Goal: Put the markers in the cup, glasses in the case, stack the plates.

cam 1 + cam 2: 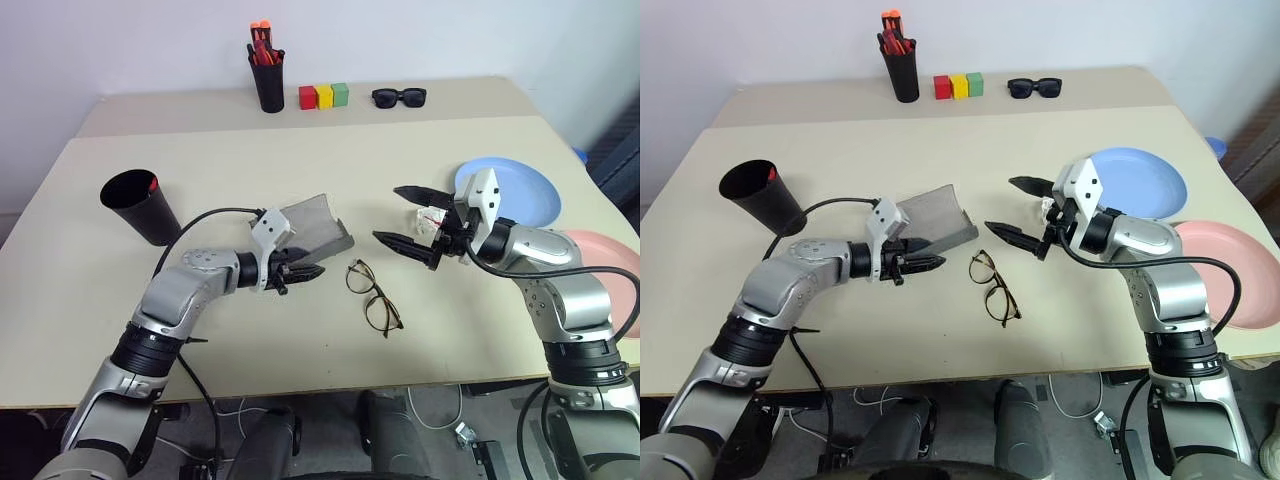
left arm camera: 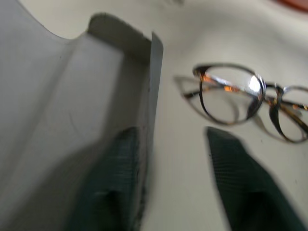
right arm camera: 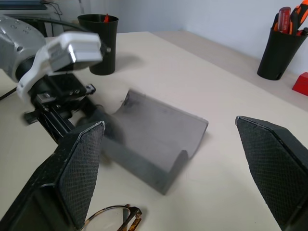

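The grey case (image 1: 318, 228) lies open mid-table. My left gripper (image 1: 305, 272) is at its near edge, open, one finger inside the case wall (image 2: 151, 120) and the other outside. The glasses (image 1: 373, 296) lie folded on the table just right of it, touched by nothing. Above and to the right of the glasses my right gripper (image 1: 392, 214) hovers open and empty, pointing left toward the case (image 3: 159, 139). The black cup (image 1: 140, 205) stands at the left with a red marker (image 1: 152, 184) in it. A light blue plate (image 1: 520, 190) and a pink plate (image 1: 610, 260) lie side by side at the right.
Along the table's far edge stand a black pen holder (image 1: 267, 75) with orange-red pens, a row of red, yellow and green blocks (image 1: 323, 96), and black sunglasses (image 1: 399, 97). The table's front edge runs close below the glasses.
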`<state>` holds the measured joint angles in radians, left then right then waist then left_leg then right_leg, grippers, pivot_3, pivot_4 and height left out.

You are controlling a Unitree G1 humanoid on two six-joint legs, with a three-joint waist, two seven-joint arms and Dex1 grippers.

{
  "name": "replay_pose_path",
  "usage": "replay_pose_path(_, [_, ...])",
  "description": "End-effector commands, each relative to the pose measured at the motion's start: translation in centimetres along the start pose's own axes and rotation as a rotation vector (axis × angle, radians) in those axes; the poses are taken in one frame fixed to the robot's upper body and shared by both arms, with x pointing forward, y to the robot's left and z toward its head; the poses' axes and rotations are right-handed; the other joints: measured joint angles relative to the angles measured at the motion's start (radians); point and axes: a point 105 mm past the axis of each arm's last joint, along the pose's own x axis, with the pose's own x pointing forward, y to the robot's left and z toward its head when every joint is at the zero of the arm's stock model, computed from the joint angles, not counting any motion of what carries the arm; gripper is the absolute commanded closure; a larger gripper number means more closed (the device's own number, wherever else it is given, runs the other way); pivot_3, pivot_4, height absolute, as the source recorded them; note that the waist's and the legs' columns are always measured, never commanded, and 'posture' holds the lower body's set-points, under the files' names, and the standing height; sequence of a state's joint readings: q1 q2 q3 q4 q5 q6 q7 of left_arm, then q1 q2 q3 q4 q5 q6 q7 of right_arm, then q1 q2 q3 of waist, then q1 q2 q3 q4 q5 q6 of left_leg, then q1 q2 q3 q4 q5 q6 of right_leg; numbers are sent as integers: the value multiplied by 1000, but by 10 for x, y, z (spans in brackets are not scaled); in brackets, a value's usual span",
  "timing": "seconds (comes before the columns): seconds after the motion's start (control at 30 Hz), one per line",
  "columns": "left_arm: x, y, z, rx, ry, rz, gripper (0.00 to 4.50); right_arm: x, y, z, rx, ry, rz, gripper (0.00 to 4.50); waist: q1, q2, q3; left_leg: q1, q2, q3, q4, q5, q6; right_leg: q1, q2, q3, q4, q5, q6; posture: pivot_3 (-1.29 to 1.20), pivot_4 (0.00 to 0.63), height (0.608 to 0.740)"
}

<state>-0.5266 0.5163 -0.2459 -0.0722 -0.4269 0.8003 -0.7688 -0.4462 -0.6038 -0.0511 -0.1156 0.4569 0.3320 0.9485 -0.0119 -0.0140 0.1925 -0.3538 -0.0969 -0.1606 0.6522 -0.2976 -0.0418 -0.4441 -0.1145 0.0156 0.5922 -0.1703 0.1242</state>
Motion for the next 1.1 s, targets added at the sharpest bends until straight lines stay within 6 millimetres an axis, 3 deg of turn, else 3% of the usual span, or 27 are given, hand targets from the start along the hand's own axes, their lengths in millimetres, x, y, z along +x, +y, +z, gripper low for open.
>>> replay_pose_path(0.03, [-2, -2, 1, 17, 22, -12, 4455, 1, 1, 16, -41, -53, 1, 0, 0, 0, 0, 0, 0, 0, 0, 0, 0, 0, 0, 0, 0, 0, 0, 0, 150, 740])
replay_pose_path(0.23, [-10, 5, 5, 36, 19, -2, 4455, 4, 0, 17, -42, -57, 4, 0, -1, 0, 0, 0, 0, 0, 0, 0, 0, 0, 0, 0, 0, 0, 0, 0, 150, 740])
replay_pose_path(0.47, [-52, 7, 2, 216, 75, -183, 4455, 6, -2, 16, -45, -55, 13, 0, -2, 0, 0, 0, 1, 1, -1, 0, 0, -1, 0, 0, 0, 0, 0, 0, 150, 740])
replay_pose_path(0.67, [-73, 8, -3, 338, 99, -335, 4455, 8, -1, 17, -46, -56, 21, 0, 1, 0, 0, -1, 0, 1, -1, 0, 0, -1, 0, 0, -1, 0, 0, 0, 150, 740])
replay_pose_path(0.93, [-74, 14, -17, 529, 158, -426, 4455, 7, -1, 16, -53, -48, 21, 0, -1, 0, 0, 0, 1, 1, -1, 0, 1, -1, 0, 0, -1, 0, 0, 0, 150, 740])
replay_pose_path(1.1, [-72, 13, -21, 542, 160, -458, 4455, 7, -1, 17, -52, -47, 21, 0, -1, 0, 0, -1, 1, 1, -1, 0, 1, -1, 0, 0, -1, 0, 0, 0, 150, 740])
